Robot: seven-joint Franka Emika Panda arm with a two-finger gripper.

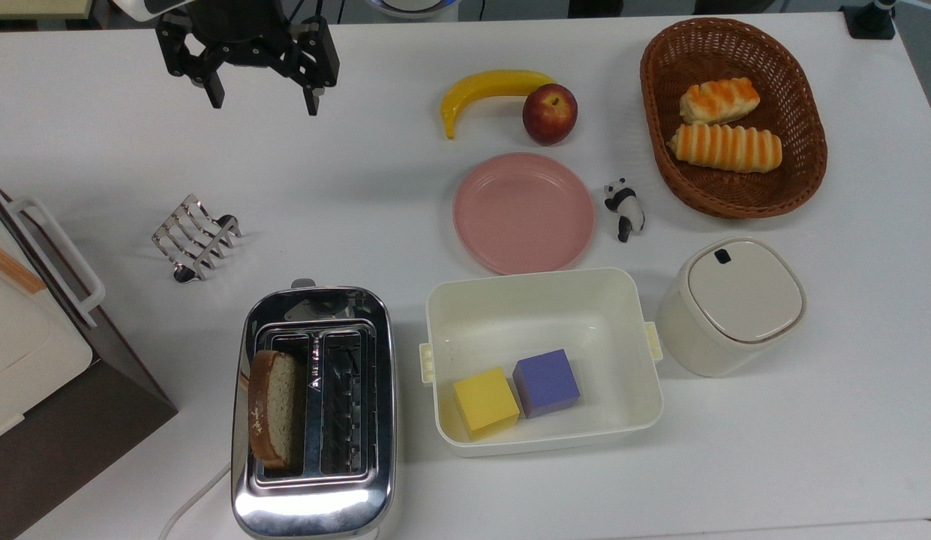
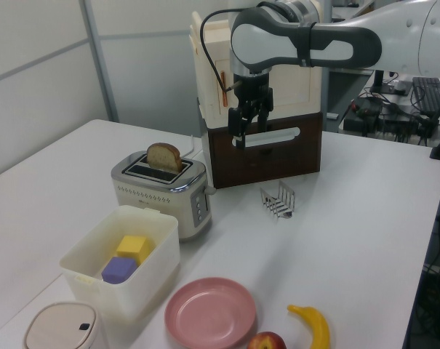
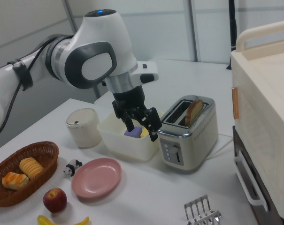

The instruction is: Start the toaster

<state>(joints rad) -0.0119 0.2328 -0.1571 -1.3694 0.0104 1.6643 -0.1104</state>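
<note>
Your toaster [image 1: 313,412] sits on the white table [image 1: 375,210] near the top view's bottom edge, left of centre. It is a shiny chrome box with rounded corners and 2 long slots on top; the polished rim mirrors the room. In the right view its end panel [image 3: 173,152] carries a column of small buttons beside a lever slot. A slice of bread [image 1: 272,409] stands in the slot on the top view's left, its brown crust poking above the chrome; the other slot shows bare wire guides. A white cord [image 1: 191,502] trails off the corner toward the top view's bottom left.

Just beside the toaster on the top view's right you have a white tub [image 1: 540,300] holding a yellow cube [image 1: 485,402] and a purple cube [image 1: 546,382], touching each other. On the top view's left stands a white-and-brown boxy appliance [image 1: 52,390] with a white handle. A chrome toast rack [image 1: 195,238] stands apart from the toaster, toward the top view's upper left.

The gripper [image 1: 262,94] hangs well apart from the toaster, near the top view's upper-left edge, above bare table. Its 2 black fingers are spread wide with nothing between them.
</note>
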